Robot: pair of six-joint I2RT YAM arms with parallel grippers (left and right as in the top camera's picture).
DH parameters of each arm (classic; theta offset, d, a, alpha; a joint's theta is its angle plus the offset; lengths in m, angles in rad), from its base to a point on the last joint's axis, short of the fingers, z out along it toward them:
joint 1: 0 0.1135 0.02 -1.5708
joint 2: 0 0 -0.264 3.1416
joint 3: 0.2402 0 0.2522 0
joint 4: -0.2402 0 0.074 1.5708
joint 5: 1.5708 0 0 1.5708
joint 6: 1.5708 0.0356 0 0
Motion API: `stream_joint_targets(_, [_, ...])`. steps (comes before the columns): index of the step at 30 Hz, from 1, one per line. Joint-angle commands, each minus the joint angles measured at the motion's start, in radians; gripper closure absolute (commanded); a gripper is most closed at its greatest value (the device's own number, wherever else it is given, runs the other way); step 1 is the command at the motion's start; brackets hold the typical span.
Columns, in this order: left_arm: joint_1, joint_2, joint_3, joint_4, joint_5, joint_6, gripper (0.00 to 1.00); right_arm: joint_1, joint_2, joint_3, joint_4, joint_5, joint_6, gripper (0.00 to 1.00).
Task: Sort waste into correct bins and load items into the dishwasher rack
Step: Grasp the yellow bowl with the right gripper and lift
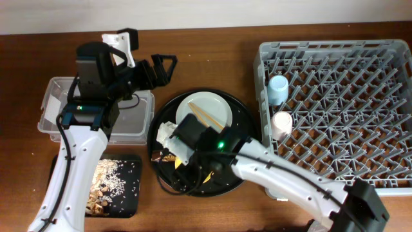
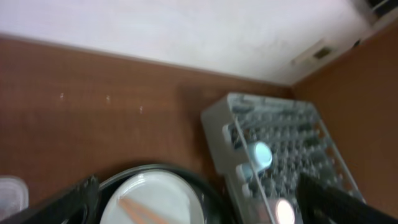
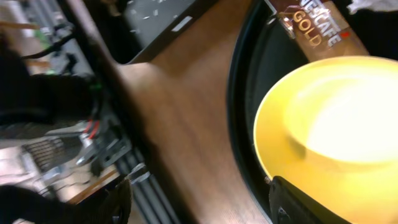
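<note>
Over the round black tray (image 1: pixel 239 106), your right pincer (image 3: pixel 200 186) hangs wide open with nothing in it. Right under it sits the yellow bowl (image 3: pixel 336 124), and the Nescafe Gold wrapper (image 3: pixel 317 31) lies just beside the bowl on the same tray. Your left pincer (image 1: pixel 166 69) is wide open and empty too, up over the table near the clear tub (image 1: pixel 55 96). The blue cup (image 1: pixel 278 87) and the white cup (image 1: pixel 282 122) stand in the grey dish rack (image 1: pixel 335 51). Food scraps (image 1: pixel 106 183) lie in the flat black tray (image 1: pixel 132 193). The white plate (image 1: pixel 215 103) with the chopsticks (image 1: pixel 207 118) is not yet loaded. It looks like the bowl is your next job. Go down so one finger is inside the rim and one is outside, then squeeze. The rim is thin and smooth, so the bowl may slip.
</note>
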Motion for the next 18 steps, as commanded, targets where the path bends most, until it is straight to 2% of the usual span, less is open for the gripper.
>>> stream_joint_targets(1, [0.0,-0.013,0.008,-0.108,0.0,-0.002,0.01,0.103,0.027,-0.008,0.034,0.325,0.191,0.32])
stream_joint_targets(5, [0.0,-0.013,0.008,-0.173,0.0,-0.002,0.01,0.181,0.087,-0.009,0.06,0.482,0.299,0.34])
stream_joint_targets(13, [0.0,-0.013,0.008,-0.173,0.0,-0.002,0.01,0.19,0.283,-0.009,0.148,0.484,0.299,0.42])
stream_joint_targets(15, [0.0,-0.013,0.008,-0.173,0.0,-0.002,0.01,0.19,0.294,-0.009,0.148,0.484,0.299,0.53])
stream_joint_targets(16, [0.0,-0.013,0.008,-0.173,-0.001,-0.002,0.01,0.19,0.294,-0.009,0.149,0.485,0.299,0.55])
stream_joint_targets(18, [0.0,-0.013,0.008,-0.173,0.0,-0.002,0.01,0.19,0.294,-0.009,0.151,0.485,0.299,0.72])
